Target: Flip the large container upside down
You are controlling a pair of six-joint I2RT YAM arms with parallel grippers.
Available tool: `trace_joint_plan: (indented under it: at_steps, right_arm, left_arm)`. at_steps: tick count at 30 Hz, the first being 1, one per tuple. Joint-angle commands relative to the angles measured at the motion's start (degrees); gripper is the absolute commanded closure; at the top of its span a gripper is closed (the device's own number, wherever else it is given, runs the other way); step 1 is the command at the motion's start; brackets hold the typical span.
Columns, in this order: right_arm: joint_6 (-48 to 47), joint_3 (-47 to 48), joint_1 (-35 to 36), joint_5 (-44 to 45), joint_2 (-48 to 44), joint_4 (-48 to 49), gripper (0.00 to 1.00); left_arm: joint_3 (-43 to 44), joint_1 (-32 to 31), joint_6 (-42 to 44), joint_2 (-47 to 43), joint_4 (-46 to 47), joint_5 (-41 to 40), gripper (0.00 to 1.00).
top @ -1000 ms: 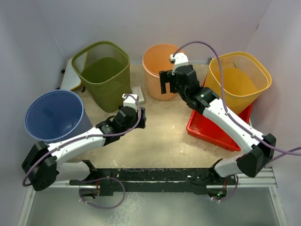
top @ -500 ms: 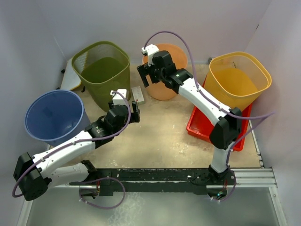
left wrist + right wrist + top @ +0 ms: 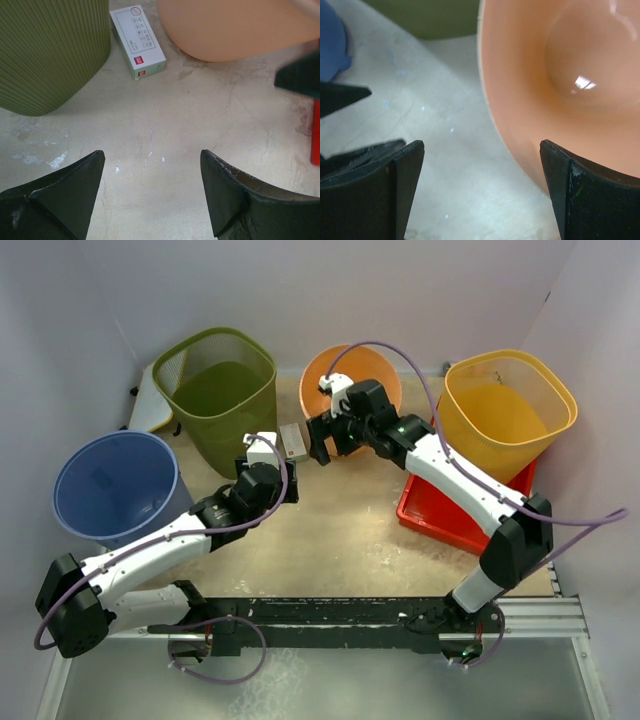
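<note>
The orange container (image 3: pixel 385 370) stands upright at the back centre, open side up, and shows in the left wrist view (image 3: pixel 235 25) and the right wrist view (image 3: pixel 560 75). My right gripper (image 3: pixel 320 442) is open at its front-left rim. The rim runs between the jaws (image 3: pixel 480 190), with one finger on the container's side and the other over the floor. My left gripper (image 3: pixel 284 483) is open and empty (image 3: pixel 152 190) over bare floor, just in front of that container. Which container is the large one I cannot tell.
An olive mesh bin (image 3: pixel 215 390) stands back left, a blue bin (image 3: pixel 115 485) left. A yellow bin (image 3: pixel 510 405) sits in a red tray (image 3: pixel 440 515) at the right. A small white box (image 3: pixel 292 441) lies between the olive bin and the orange container.
My right arm has swung left and then come down to the orange container's front-left rim. My left gripper has shifted a little left and back toward the small box.
</note>
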Motion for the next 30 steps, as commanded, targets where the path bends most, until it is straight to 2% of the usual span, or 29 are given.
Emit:
trace_joint_plan:
  at_steps: [1, 5, 20, 30]
  right_arm:
    - [5.2, -7.1, 0.2, -5.6, -5.1, 0.7, 0.01]
    - [6.5, -13.0, 0.3, -6.5, -9.0, 0.5, 0.00]
    - [10.4, -27.8, 0.3, 6.9, -23.8, -3.7, 0.00]
    - [8.6, -28.2, 0.3, -1.7, -32.8, -10.2, 0.00]
  left_arm:
    - [2.8, 0.1, 1.4, 0.1, 2.0, -0.6, 0.25]
    - [2.8, 0.1, 1.8, -0.9, 1.9, -1.5, 0.25]
    - [5.4, 0.1, 3.3, 0.9, 0.9, -0.8, 0.26]
    - [9.0, 0.6, 3.9, 1.9, 1.4, -1.0, 0.26]
